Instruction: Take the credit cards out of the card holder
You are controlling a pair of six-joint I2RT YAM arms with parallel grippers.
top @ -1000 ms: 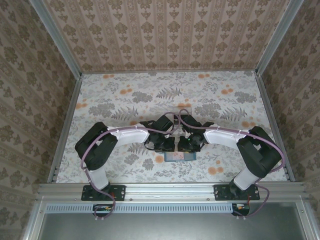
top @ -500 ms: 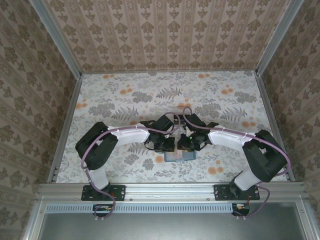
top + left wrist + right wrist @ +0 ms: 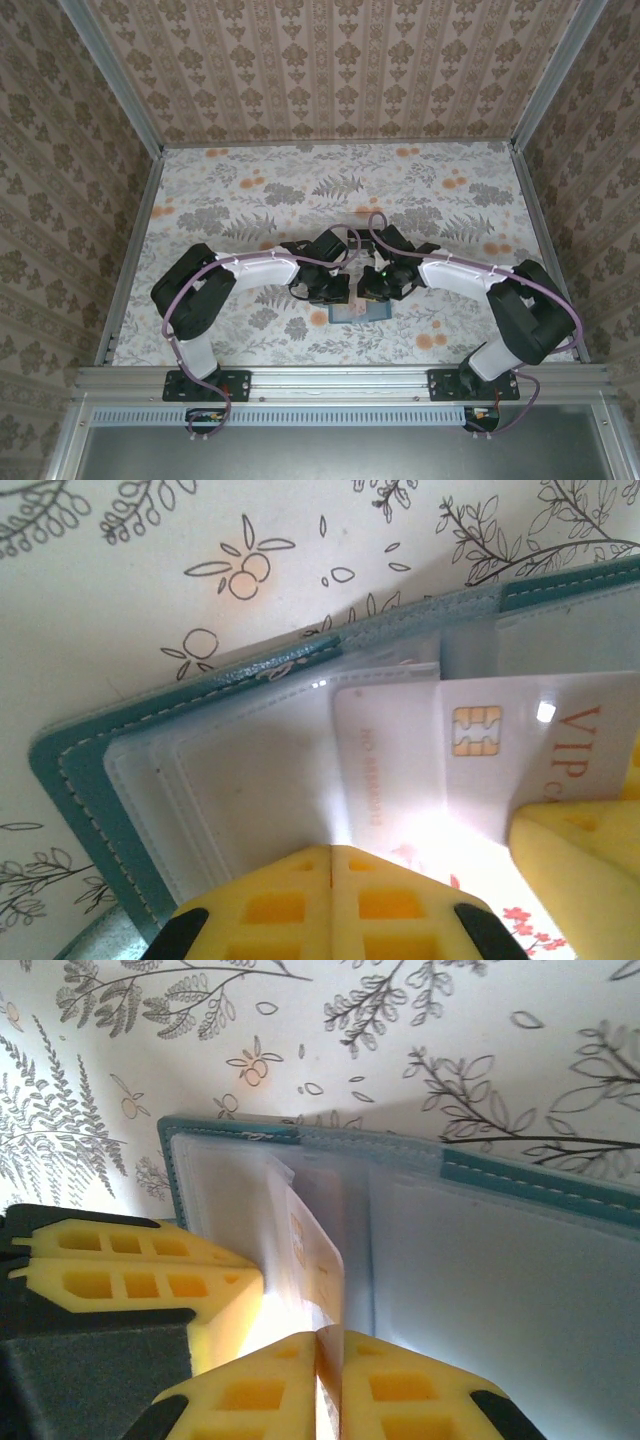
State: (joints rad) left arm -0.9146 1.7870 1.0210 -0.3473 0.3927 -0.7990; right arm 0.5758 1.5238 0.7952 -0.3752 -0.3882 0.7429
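We are in the middle of the pull-out step. The card holder [image 3: 355,313] lies open on the flowered surface [image 3: 250,190], close to the near edge and between the two arms, with its pale inner pockets facing up.

The left pincer [image 3: 333,865] is closed, its yellow fingertips together and set against the clear pocket on the holder's left half. We judge it is there to pin the holder down. Whether it also pinches a layer of the sleeve, we cannot tell.

The right pincer [image 3: 318,1350] is narrow and clamped on one credit card [image 3: 480,770], a pale one with a gold chip and red lettering. In the right wrist view the card stands edge-on between the two pads. Part of it sits outside the pocket mouth while its far end is tucked inside, so the card is gripped but not yet free. We cannot make out any other cards in the pockets.

The next move, as we see it, calls for a straight draw of the card along the line of its pocket, across the holder's spine. The left pincer should press firmly meanwhile so the holder does not slide or lift with the card. The grip is on a thin edge, so a twist could let the card slip or bend. Once it is clear, we would set it on the surface beside the holder and look for the next card.
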